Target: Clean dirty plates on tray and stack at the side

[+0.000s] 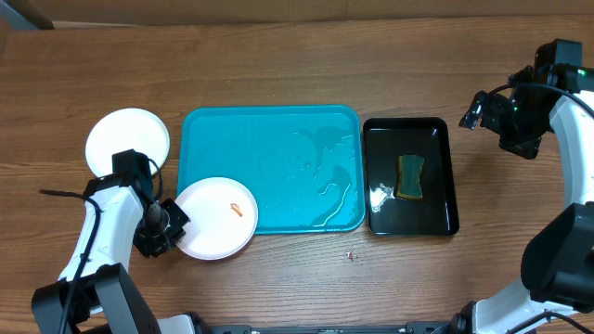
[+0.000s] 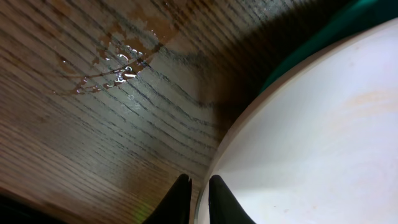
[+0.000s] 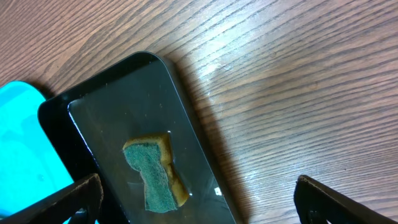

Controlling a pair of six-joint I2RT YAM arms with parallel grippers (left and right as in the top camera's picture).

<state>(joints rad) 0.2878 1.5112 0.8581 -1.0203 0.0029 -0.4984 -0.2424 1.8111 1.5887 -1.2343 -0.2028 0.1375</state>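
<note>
A white plate [image 1: 218, 219] with an orange smear lies half on the front left corner of the turquoise tray [image 1: 278, 158], half over the table. My left gripper [image 1: 165, 223] is shut on its left rim; in the left wrist view the two fingers [image 2: 199, 186] pinch the plate's edge [image 2: 311, 143]. Another white plate [image 1: 127, 139] lies on the table left of the tray. No pale yellow-green plate is in view. My right gripper [image 1: 506, 116] is open and empty, held above the table right of the black tray; its fingers [image 3: 199, 199] frame the right wrist view.
A narrow black tray [image 1: 410, 176] right of the turquoise tray holds a green-and-yellow sponge [image 1: 409, 176], which also shows in the right wrist view [image 3: 152, 171]. Water drops lie on the turquoise tray and on the wood [image 2: 118, 62] near the left gripper.
</note>
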